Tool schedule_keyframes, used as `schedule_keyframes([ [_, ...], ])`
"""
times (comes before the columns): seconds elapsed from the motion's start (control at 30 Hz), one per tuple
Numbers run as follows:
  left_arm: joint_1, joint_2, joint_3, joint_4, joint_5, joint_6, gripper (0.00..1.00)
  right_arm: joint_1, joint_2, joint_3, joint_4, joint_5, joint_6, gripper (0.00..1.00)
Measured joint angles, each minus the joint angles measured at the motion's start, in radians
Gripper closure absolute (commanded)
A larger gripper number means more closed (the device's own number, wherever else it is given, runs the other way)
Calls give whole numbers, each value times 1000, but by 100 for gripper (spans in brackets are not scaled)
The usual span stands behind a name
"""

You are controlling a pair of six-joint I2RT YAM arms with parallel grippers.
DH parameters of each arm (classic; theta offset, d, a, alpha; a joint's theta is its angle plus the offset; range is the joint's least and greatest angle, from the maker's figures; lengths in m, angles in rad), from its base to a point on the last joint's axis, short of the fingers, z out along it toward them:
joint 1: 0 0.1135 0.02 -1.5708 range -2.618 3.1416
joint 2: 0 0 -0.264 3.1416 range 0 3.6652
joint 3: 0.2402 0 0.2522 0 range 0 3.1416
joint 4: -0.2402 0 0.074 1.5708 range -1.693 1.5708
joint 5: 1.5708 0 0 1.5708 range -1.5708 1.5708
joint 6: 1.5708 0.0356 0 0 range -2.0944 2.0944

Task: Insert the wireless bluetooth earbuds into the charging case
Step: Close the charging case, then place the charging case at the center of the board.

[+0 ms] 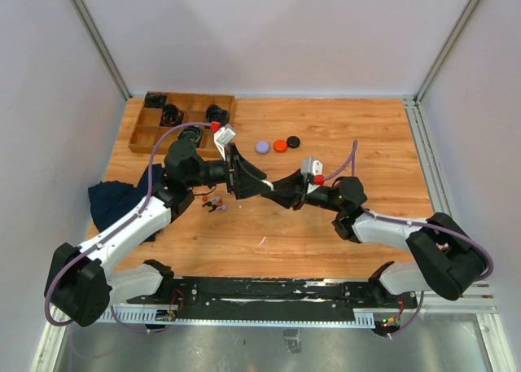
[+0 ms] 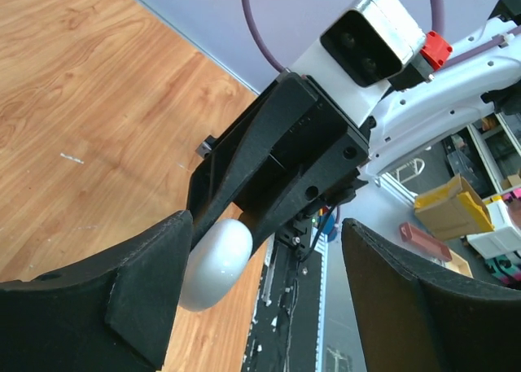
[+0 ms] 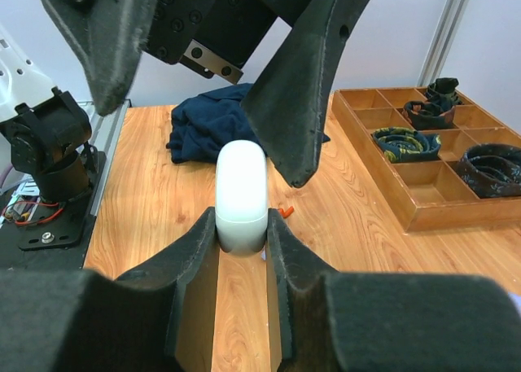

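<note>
My right gripper (image 3: 242,225) is shut on a white pill-shaped charging case (image 3: 242,193) and holds it above the table; the case's lid is closed. My left gripper (image 2: 269,234) is open and straddles the case's free end (image 2: 216,262), which lies close against one finger (image 2: 122,299). In the top view the two grippers (image 1: 248,179) (image 1: 277,188) meet at mid-table. Tiny orange and purple earbuds (image 1: 213,203) lie on the wood just left of them. One orange bud (image 3: 283,212) shows behind the case.
A wooden compartment tray (image 1: 146,136) with rolled-up dark cloths stands at the back left. Three round cases, purple (image 1: 262,146), red (image 1: 280,145) and black (image 1: 293,142), lie behind the grippers. A dark blue cloth (image 1: 118,201) lies at the left.
</note>
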Motion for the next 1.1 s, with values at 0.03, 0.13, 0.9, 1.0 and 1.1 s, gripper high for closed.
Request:
schedule_keyframes([
  [0.03,0,0,0,2,4,0,22,-1,1,0,0,0,2,99],
  [0.13,0,0,0,4,16,0,22,-5,5,0,-3,-1,10,99],
  [0.9,19,-211,161,-650,-846,363,7,-211,-219,111,-985,220,26,99],
  [1.0,20,-239,152,-668,-949,397,6,-259,-217,143,-1149,249,20,97],
  [1.1,21,-270,118,-665,-1008,419,5,-302,-200,160,-1278,267,16,96],
])
